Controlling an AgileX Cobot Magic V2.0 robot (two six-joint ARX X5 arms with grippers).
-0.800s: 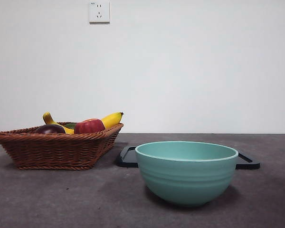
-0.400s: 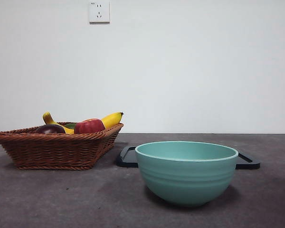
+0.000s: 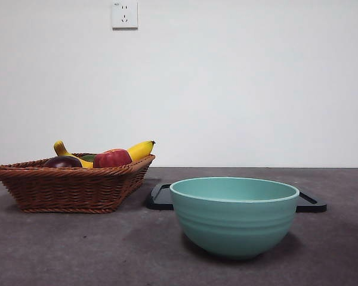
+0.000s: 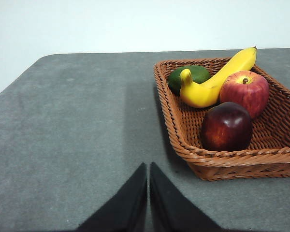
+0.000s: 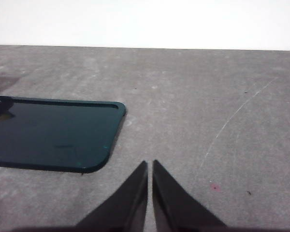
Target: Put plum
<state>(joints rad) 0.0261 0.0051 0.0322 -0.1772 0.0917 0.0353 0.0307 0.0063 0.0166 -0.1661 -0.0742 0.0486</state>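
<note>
Plum [image 4: 226,126] lies inside the wicker basket [image 4: 241,159], just beside the red apple [image 4: 245,92]. Left gripper [image 4: 148,166] and right gripper [image 5: 150,164] both have jaws pressed together, holding nothing.

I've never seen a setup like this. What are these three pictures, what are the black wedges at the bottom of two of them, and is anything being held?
It is a two-armed robot at a table. One camera looks level across the table; one sits on each wrist. The wedges are the left gripper and right gripper, both shut and holding nothing. The left wrist view shows a wicker basket holding the plum, an apple, a banana and something green. The right one shows a dark tray. A teal bowl stands in front.
</note>
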